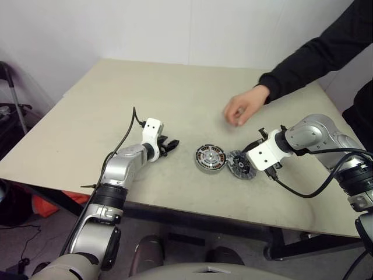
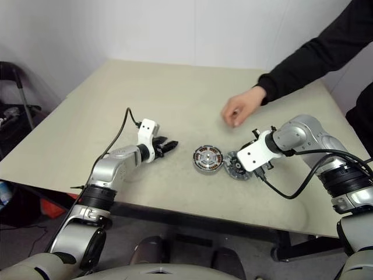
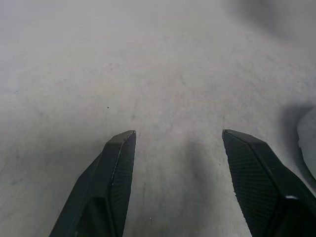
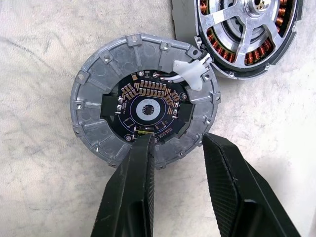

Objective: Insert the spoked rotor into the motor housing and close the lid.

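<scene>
I am hovering my right hand [image 4: 175, 148], fingers parted and grasping nothing, over the lid [image 4: 101, 79] lying just right of the rotor-filled motor housing [image 1: 210, 158]; next, I judge, comes gripping its rim.

A beige table [image 1: 116, 116] with a worn, faintly mottled top carries two parts near its front edge, toward four o'clock from the centre. The housing [image 1: 210, 158] lies flat, copper windings up, with silvery spokes showing across its open face. The lid [image 1: 240, 165] lies at its three o'clock, touching or just beside it, its dark inner side up.
</scene>
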You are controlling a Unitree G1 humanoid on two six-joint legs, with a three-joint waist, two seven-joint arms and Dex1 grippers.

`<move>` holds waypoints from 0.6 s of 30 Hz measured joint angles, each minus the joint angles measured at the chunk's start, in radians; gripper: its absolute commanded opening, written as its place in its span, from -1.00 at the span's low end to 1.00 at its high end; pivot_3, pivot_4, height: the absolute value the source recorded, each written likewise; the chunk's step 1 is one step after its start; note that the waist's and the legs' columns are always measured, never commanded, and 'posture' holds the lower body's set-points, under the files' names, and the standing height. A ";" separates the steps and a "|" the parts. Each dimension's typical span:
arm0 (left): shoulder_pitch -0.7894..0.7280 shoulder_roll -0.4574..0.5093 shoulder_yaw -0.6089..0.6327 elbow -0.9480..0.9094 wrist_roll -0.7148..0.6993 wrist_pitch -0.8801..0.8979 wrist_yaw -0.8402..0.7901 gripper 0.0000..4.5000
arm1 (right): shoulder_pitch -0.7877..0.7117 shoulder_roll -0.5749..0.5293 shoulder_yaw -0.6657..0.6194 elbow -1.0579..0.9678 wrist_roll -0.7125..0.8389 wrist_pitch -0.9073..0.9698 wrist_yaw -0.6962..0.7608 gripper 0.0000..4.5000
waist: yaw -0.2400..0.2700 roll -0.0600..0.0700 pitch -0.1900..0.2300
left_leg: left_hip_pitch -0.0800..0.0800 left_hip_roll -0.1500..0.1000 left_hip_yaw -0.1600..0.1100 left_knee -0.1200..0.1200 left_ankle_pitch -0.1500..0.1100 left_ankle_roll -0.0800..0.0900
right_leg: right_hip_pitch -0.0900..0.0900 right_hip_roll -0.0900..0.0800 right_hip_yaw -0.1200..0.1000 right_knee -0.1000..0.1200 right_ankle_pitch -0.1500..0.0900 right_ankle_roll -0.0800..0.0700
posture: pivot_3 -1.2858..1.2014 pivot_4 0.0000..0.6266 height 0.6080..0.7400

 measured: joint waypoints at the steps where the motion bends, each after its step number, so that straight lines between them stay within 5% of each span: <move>1: 0.000 0.000 0.000 0.000 0.001 0.000 0.000 0.33 | 0.000 0.000 0.000 0.000 0.000 0.001 0.000 -0.31 | 0.000 0.000 0.000 | 0.000 0.000 0.000 0.000 0.000 0.000 | 0.000 0.000 0.000 0.000 0.000 0.000 | 0.03 -1.00 1.00; 18: 0.000 -0.009 0.000 0.004 0.009 -0.012 0.004 0.33 | -0.037 0.089 -0.032 -0.110 0.074 0.161 -0.019 -0.31 | 0.000 0.000 0.000 | 0.000 0.000 0.000 0.000 0.000 0.000 | 0.000 0.000 0.000 0.000 0.000 0.000 | 0.03 -1.00 1.00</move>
